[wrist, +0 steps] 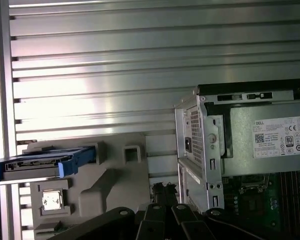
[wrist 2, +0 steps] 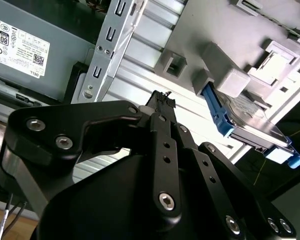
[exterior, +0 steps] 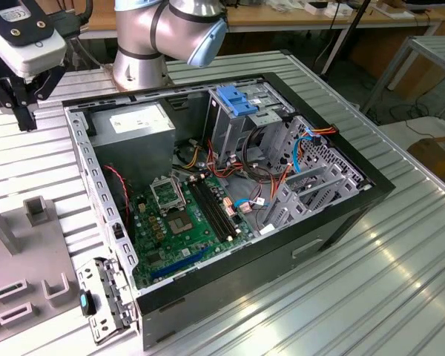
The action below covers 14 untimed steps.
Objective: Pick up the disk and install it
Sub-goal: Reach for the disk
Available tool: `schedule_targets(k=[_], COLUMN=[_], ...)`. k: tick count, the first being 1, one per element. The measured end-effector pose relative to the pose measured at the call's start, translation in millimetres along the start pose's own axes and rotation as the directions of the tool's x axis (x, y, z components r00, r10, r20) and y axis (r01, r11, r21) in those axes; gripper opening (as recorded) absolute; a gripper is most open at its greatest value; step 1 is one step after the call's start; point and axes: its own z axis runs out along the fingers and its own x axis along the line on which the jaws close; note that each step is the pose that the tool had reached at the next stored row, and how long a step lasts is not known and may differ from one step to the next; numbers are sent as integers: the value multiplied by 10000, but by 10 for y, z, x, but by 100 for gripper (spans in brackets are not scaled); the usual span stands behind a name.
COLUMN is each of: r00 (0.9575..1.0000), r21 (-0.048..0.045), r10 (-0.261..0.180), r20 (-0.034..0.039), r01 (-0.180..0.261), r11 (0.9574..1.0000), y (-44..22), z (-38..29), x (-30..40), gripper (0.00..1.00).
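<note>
The disk (wrist: 35,164) is a flat silver drive with blue side rails. It stands on its edge in a slot of a grey fixture (wrist: 115,175), and it also shows in the second wrist view (wrist 2: 255,131). My gripper (exterior: 21,100) hangs high over the ribbed table, between the fixture and the open computer case (exterior: 230,200). In both wrist views its black fingertips (wrist 2: 162,100) meet at one point, so my gripper (wrist: 162,188) is shut with nothing in it. It is apart from the disk.
The case lies open, with a grey power-supply box (exterior: 137,119) at its back corner. A blue plastic bracket (exterior: 241,100) sits on top of the metal drive cage (exterior: 237,130). The green motherboard (exterior: 193,222) and loose cables fill the case floor. The arm's base (exterior: 163,37) stands behind the case.
</note>
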Motion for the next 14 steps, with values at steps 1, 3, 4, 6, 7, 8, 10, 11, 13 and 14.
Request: schedule_targets(k=[1,3,4,6,7,8,10,11,13,14], r00=[10000,10000,10000,10000,10000,10000,10000,10000,10000,10000], r21=[0,0,0,0,0,-1,-4,-5,-5,-5], r10=[-1,0,0,0,-1,-1,-1,-1,0,-1], r20=[1,0,0,0,-1,0,0,0,0,0], r01=[1,0,0,0,1,1,1,1,0,1], r11=[10000,10000,10000,10000,10000,10000,10000,10000,10000,10000], y=[-1,-6,-7,-10,-11,-14,-19,-20,-21,-20], z=[0,-2,-2,-5,-6,-6,-8,-9,-12,-13], x=[18,83,103,177,220,255,324,350,459,503], gripper=[11,11,11,11,11,11,11,11,11,11])
